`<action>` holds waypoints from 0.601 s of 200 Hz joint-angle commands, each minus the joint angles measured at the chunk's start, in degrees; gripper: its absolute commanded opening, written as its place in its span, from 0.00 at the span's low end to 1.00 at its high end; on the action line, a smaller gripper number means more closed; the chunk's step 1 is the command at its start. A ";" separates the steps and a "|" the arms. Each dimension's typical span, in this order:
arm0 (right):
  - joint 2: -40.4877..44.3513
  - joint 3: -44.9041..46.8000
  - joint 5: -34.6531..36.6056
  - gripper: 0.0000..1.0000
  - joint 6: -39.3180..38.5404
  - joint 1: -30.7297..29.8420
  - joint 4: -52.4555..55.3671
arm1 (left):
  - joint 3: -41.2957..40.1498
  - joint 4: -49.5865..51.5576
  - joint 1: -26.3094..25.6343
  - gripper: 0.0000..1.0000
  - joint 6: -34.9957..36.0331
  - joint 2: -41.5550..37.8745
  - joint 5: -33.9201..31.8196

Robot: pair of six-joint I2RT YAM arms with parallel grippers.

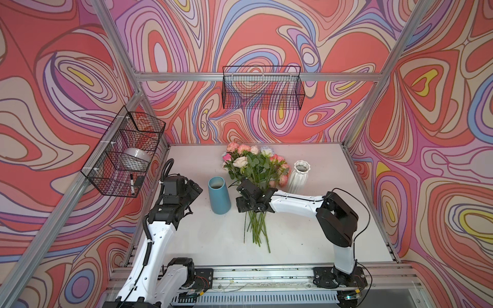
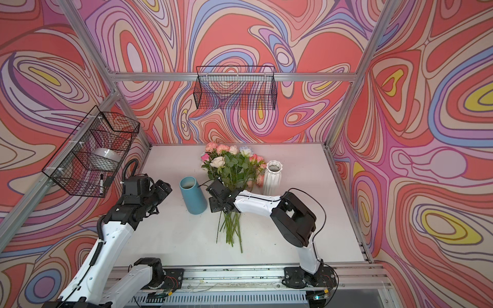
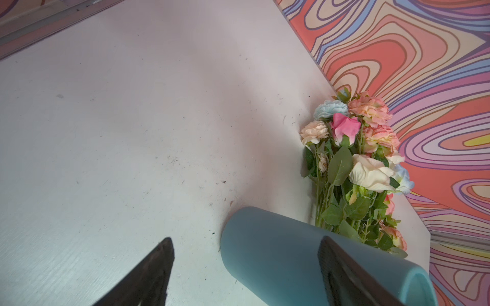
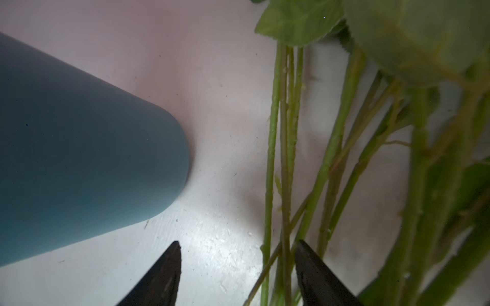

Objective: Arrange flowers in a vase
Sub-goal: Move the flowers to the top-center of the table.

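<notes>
Nearest, in the lower middle of both top views, the cut ends of the stems (image 1: 256,232) fan out on the white desk (image 1: 306,234). Just above them in the frame the right claw (image 4: 237,254) sits over the bunch, its arm reaching in from the right. The right wrist view shows its jaws apart, with two or three thin stems in the gap and nothing clamped.

Left of it the blue vase (image 1: 219,196) stands upright with an empty mouth, just beside the stems. Further left the left claw (image 3: 246,246) hovers near that vase, jaws wide apart and holding nothing; whether it touches the vase I cannot tell.

Right of centre stands the white ribbed vase (image 1: 297,178), with pink blooms against its side. Beyond, the flowers (image 1: 253,165) lie flat with their heads toward the back wall (image 1: 186,120), and none is in a vase yet.

The likely trouble is a multi-stem grab. If the right claw closes here it may pinch several stems, and the tangled leaves could drag the whole bunch along. That drag, or a sideways swing of the claw, could knock over the blue vase. The blooms leaning on the white vase could also tip it as they lift.
</notes>
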State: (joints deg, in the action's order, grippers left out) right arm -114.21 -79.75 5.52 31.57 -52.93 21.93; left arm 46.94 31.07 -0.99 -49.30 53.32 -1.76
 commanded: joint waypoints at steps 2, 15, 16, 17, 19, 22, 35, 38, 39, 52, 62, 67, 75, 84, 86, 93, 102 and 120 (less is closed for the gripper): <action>-2.77 -4.58 -1.72 0.65 -1.10 1.22 -1.28 | -1.20 -1.41 0.64 0.87 -1.06 1.07 -1.30; -4.74 -6.14 -1.24 0.63 -0.63 2.14 0.00 | -1.23 -2.04 0.71 0.87 -1.22 2.19 -0.91; -4.85 -6.18 -1.23 0.63 -0.59 2.22 0.02 | -1.23 -2.05 0.72 0.87 -1.23 2.30 -0.89; -5.00 -6.24 -1.22 0.63 -0.61 2.35 0.03 | -1.23 -2.10 0.73 0.87 -1.23 2.39 -0.89; -5.19 -6.28 -1.21 0.62 -0.56 2.45 0.04 | -1.23 -2.18 0.73 0.87 -1.24 2.58 -0.81; -5.60 -6.44 -1.21 0.61 -0.47 2.59 0.12 | -1.23 -2.36 0.73 0.87 -1.24 2.84 -0.67; -7.22 -7.27 0.02 0.57 -0.11 3.59 1.45 | -1.23 -3.30 0.73 0.87 -1.38 3.94 0.09; -7.53 -7.45 0.63 0.57 -0.03 3.80 1.97 | -1.23 -3.47 0.73 0.87 -1.33 4.24 0.33; -7.61 -7.54 0.90 0.57 -0.03 3.84 2.15 | -1.23 -3.56 0.73 0.87 -1.33 4.29 0.39; -8.68 -8.20 4.82 0.56 -0.13 3.95 4.34 | -1.07 -4.04 0.74 0.87 -1.42 5.38 1.04; -9.02 -8.23 7.28 0.59 -0.51 3.93 5.31 | -1.06 -4.49 0.73 0.87 -1.44 5.91 1.36; -9.37 -8.44 8.33 0.60 -0.80 3.89 5.84 | -1.06 -4.67 0.73 0.87 -1.42 6.23 1.48; -9.94 -8.87 9.29 0.60 -1.33 3.89 6.83 | -1.21 -5.06 0.75 0.87 -1.42 6.69 1.74; -10.91 -9.55 10.35 0.60 -1.73 3.92 8.12 | -1.37 -5.51 0.73 0.87 -1.53 7.18 2.00; -11.11 -9.66 10.56 0.60 -1.83 3.89 8.32 | -1.49 -5.61 0.73 0.87 -1.51 7.22 2.13; -11.49 -9.78 11.42 0.58 -1.64 3.97 9.06 | -1.58 -5.99 0.73 0.87 -1.50 7.61 2.44; -11.56 -9.28 12.39 0.55 -1.14 4.23 9.42 | -1.66 -6.23 0.74 0.87 -1.55 7.96 2.75; -10.25 -6.70 13.44 0.49 0.09 5.42 8.71 | -1.76 -6.87 0.73 0.86 -1.51 8.55 3.53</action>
State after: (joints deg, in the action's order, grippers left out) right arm -124.33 -88.82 14.39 30.70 -49.12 27.40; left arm 45.93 25.93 -0.64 -49.78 61.01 0.43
